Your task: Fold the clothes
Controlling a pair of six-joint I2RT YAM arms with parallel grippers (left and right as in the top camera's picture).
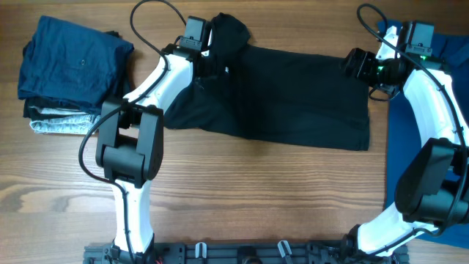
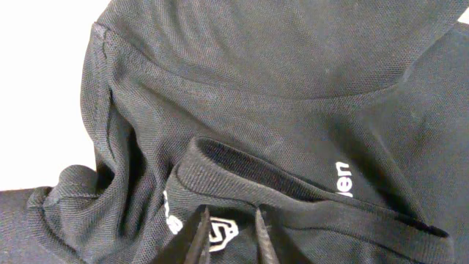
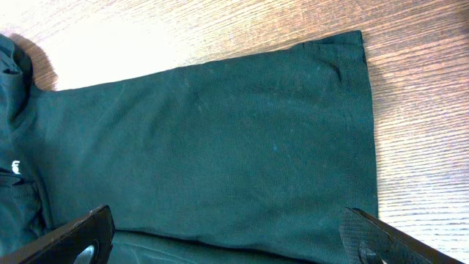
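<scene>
Overhead, the black shirt (image 1: 286,95) lies spread flat across the far middle of the wooden surface (image 1: 256,198), its collar end bunched up under the left arm (image 1: 157,81) and its straight hem toward the right arm (image 1: 429,103). The left jaws sit on the bunched collar end; the right jaws hang just beside the shirt's far right corner. At the far left a folded stack (image 1: 73,59) rests apart from the shirt, a dark blue garment on top and a grey piece (image 1: 58,125) showing beneath. A bright blue shirt (image 1: 398,169) covers the right edge of the surface, partly under the right arm. In the left wrist view the two fingers (image 2: 196,236) stand only narrowly apart, right over the white logo (image 2: 218,233), just below the folded collar (image 2: 242,172); I cannot tell whether they pinch any fabric. In the right wrist view the jaws are spread wide and released, one finger (image 3: 73,235) over the cloth and the other at its hem edge, grasping nothing.
</scene>
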